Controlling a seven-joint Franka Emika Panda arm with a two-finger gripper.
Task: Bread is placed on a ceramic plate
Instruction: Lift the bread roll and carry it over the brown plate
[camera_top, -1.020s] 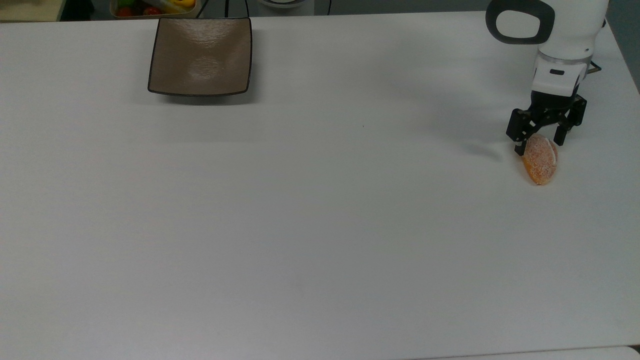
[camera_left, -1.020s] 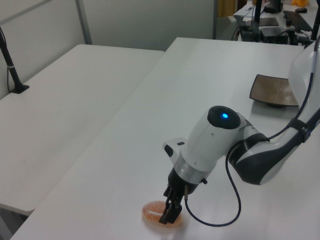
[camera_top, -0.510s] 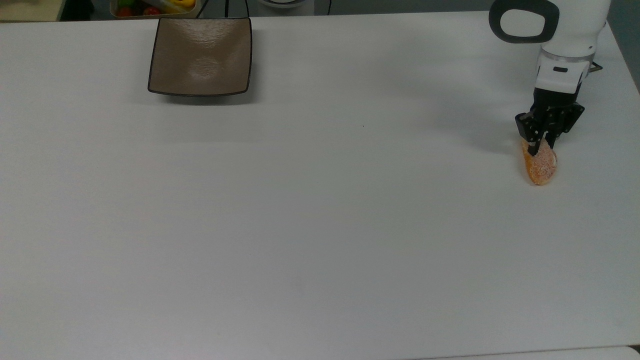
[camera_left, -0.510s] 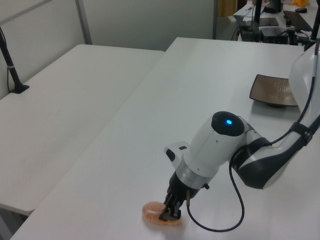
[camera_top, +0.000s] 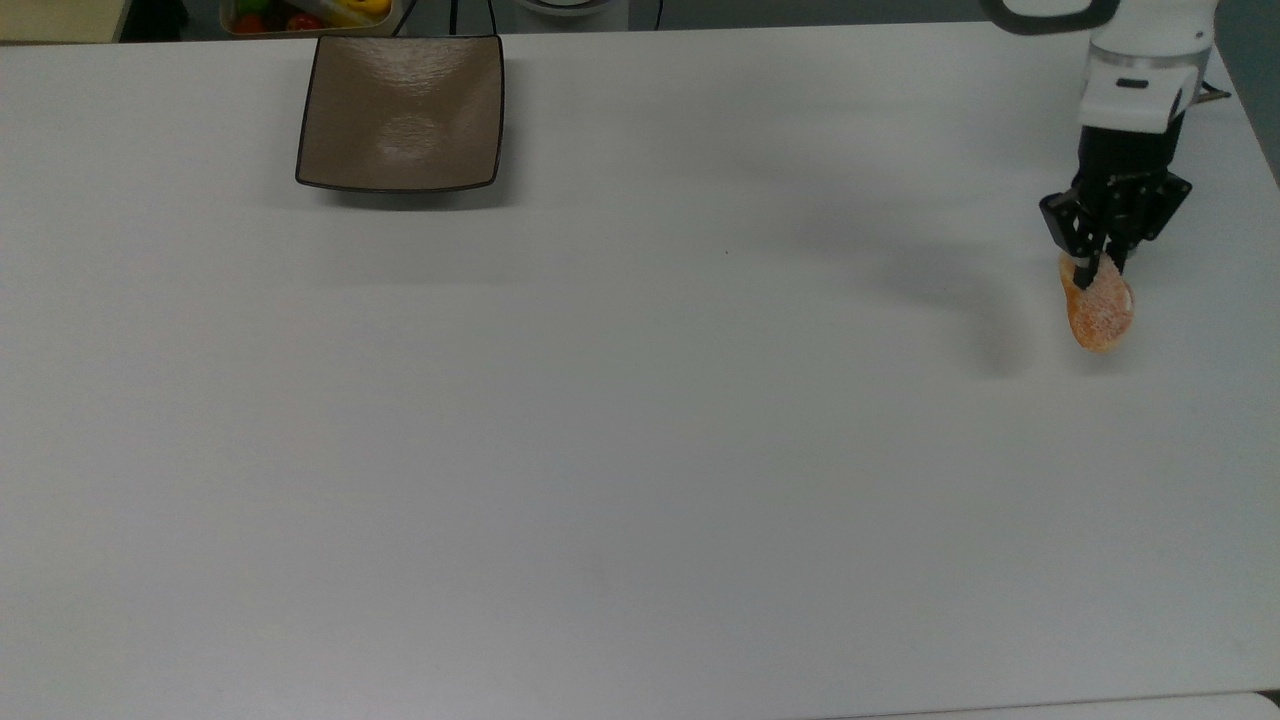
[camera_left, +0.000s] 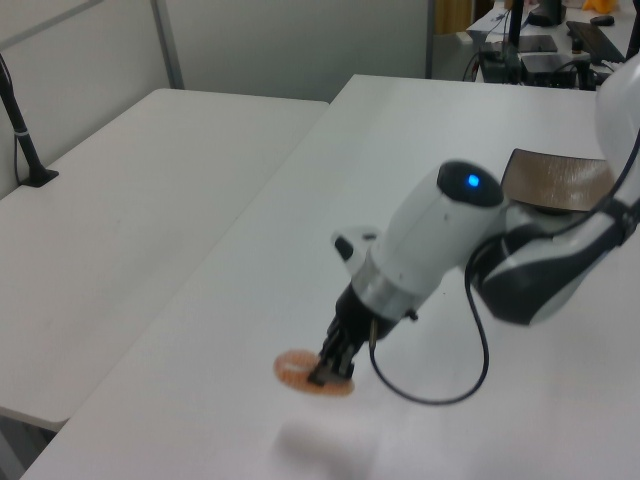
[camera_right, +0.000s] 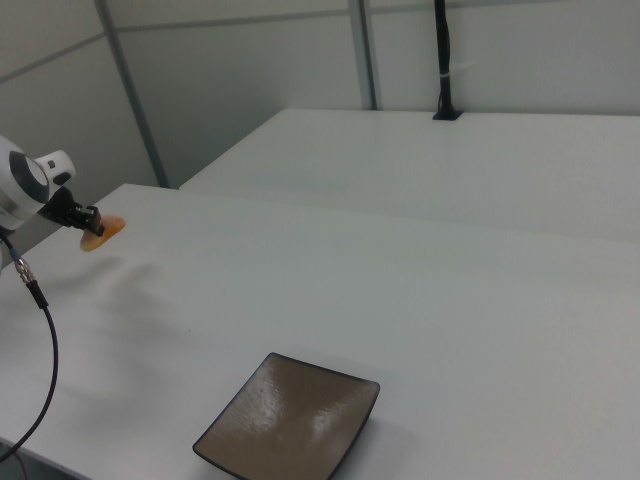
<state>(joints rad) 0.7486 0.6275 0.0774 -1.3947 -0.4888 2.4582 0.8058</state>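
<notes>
I'm looking at a white table (camera_top: 640, 450) in a plain office space with grey partition walls, and a second white table (camera_left: 150, 210) beside it across a narrow gap. In the right view a black post (camera_right: 443, 60) stands at the far edge of that other table.

My gripper (camera_top: 1093, 272) sits near the top view's right edge, its black fingers drawn narrow and pinched on one end of the bread (camera_top: 1098, 308). In the top view the roll hangs from the fingertips and runs away from them toward the bottom of the picture. Its shadow lies on the table apart from it, toward the top view's left, so the bread is off the surface. In the left view the gripper (camera_left: 332, 368) comes down at a slant from the white wrist, with the bread (camera_left: 300, 370) at its tips and a soft shadow below. In the right view the gripper (camera_right: 88, 222) is at the far left, the bread (camera_right: 104, 233) just past its tips.

The plate (camera_top: 402, 112) is well apart from the gripper, far across the table near the top view's upper left, with nothing on it. Beyond it, off the table edge, a tray of coloured fruit (camera_top: 305, 14) shows.

I can read no writing or brand; a blue light (camera_left: 472, 181) glows on the arm.
</notes>
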